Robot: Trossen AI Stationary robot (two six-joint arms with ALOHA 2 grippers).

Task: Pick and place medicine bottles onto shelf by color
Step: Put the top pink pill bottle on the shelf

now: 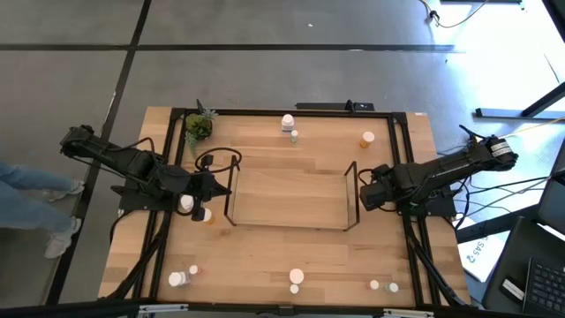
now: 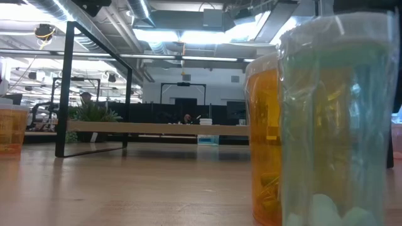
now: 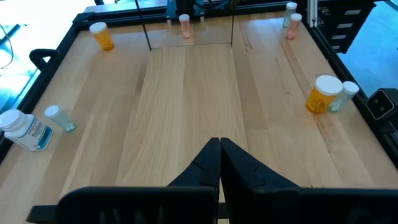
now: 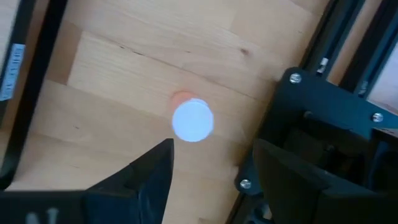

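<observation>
High view shelf (image 1: 287,196): lying mid-frame, nothing sitting on it
Orange bottle (image 1: 366,139): standing upper right, open wood around it
Left gripper (image 1: 212,185): fingers resting together
Right gripper (image 1: 364,196): fingers standing apart, gripping nothing

high: overhead, straight down | low: tabletop level, bottles (image 2: 314,125) close | wrists: over table, shelf (image 3: 186,93) shared with high

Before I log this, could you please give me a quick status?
Left gripper shut, beside shelf. Right gripper open above white-capped bottle. Nothing blocking it.

Large writing on a paper, lower right of high view.
</observation>
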